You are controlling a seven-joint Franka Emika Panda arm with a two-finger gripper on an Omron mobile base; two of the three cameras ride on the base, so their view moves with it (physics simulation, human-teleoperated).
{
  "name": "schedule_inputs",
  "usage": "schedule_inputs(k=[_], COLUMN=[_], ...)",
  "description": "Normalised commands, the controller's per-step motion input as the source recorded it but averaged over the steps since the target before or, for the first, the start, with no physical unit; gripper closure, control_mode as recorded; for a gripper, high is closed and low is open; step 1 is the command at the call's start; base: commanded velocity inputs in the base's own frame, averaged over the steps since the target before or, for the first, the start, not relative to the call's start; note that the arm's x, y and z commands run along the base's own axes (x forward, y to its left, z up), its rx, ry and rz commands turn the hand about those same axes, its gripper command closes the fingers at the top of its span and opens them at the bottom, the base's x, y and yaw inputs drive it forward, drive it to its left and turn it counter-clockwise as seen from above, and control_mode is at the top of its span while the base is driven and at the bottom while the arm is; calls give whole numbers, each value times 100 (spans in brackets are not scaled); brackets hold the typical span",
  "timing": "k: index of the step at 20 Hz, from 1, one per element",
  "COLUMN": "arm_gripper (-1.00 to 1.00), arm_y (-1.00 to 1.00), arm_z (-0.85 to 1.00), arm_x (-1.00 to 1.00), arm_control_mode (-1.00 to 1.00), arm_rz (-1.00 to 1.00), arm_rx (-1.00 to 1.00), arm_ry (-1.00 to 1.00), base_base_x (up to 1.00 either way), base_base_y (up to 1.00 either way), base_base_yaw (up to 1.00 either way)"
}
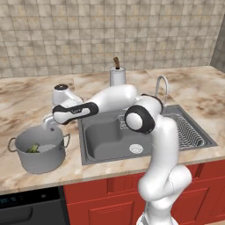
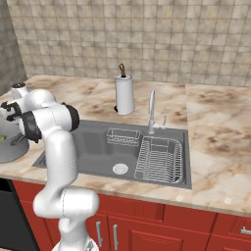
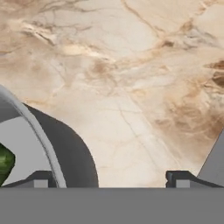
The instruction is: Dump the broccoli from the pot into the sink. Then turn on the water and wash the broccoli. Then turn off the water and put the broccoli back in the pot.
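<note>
Gripper (image 3: 109,179) hung wide open over the pot's (image 3: 41,131) rim.
Broccoli (image 1: 33,148) lay inside the pot, left of the sink (image 1: 105,149).

From my seat the pot (image 1: 38,151) looked like matt grey metal with a smooth wall, and the sink (image 1: 103,140) was a darker grey metal with a shiny chrome faucet (image 1: 161,88). The counter (image 1: 197,94) read as polished, veined beige marble, and the wall tiles (image 1: 110,30) looked rough and stony.
</note>
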Motion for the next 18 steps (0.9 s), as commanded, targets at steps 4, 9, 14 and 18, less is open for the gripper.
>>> schedule_inputs(k=[4, 9, 14, 18], arm_gripper=[100, 100, 100, 100], arm_y=[28, 5, -4, -33], arm_z=[-31, -54, -62, -25], arm_x=[-12, -14, -31, -69], arm_control_mode=[-100, -100, -100, -100], arm_rz=[-7, -7, -3, -12], arm_rx=[-5, 0, 0, 7], arm_ry=[0, 0, 0, 0], base_base_x=[0, 0, 0, 0], base_base_y=[0, 0, 0, 0], base_base_yaw=[0, 0, 0, 0])
